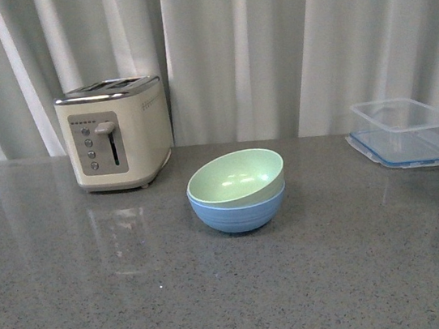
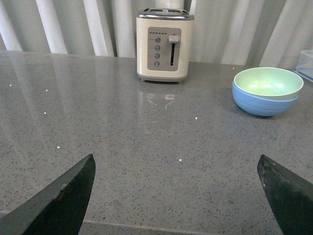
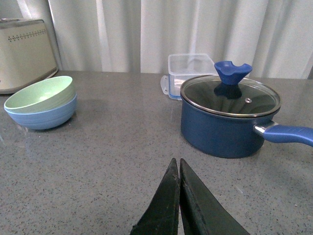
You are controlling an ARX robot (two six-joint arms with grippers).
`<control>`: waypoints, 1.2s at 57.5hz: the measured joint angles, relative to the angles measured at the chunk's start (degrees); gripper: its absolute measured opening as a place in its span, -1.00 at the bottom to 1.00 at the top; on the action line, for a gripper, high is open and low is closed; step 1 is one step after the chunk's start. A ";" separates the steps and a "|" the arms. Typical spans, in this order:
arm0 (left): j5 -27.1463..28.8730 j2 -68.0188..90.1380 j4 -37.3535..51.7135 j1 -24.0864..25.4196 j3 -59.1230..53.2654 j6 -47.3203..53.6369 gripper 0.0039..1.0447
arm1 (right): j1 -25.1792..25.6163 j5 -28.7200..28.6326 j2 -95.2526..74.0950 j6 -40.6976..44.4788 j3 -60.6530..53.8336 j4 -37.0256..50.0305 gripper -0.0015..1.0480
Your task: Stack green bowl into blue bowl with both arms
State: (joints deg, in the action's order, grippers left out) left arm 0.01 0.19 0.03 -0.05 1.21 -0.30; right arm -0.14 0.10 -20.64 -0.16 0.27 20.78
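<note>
The pale green bowl [image 1: 234, 176] sits nested inside the light blue bowl [image 1: 238, 212], slightly tilted, in the middle of the grey counter. Both also show in the left wrist view, green bowl [image 2: 267, 82] in blue bowl [image 2: 263, 104], and in the right wrist view, green bowl [image 3: 40, 94] in blue bowl [image 3: 44, 116]. Neither arm appears in the front view. My left gripper [image 2: 176, 166] is open over bare counter, far short of the bowls. My right gripper [image 3: 177, 164] is shut on nothing, low over the counter between the bowls and the pot.
A cream toaster [image 1: 115, 134] stands at the back left. A clear plastic box [image 1: 399, 132] lies at the back right, and a dark blue lidded pot [image 3: 228, 113] with a long handle [image 3: 288, 133] stands at the right. White curtains hang behind the counter.
</note>
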 joint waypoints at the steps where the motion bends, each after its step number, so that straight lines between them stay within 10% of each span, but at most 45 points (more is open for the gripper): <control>1: 0.00 0.00 0.00 0.00 0.00 0.02 0.88 | 0.00 0.00 0.24 0.00 0.00 -0.24 -0.98; 47: 0.00 -0.02 0.00 0.00 0.00 0.02 0.88 | 0.00 -0.09 20.35 0.02 0.04 -20.65 -0.98; 69: 0.02 0.00 0.00 0.00 0.00 0.00 0.88 | 0.00 -0.09 20.37 0.07 0.04 -20.70 0.28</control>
State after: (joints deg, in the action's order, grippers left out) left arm 0.03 0.19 0.03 -0.05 1.21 -0.30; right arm -0.14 0.01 -0.27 -0.10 0.32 0.08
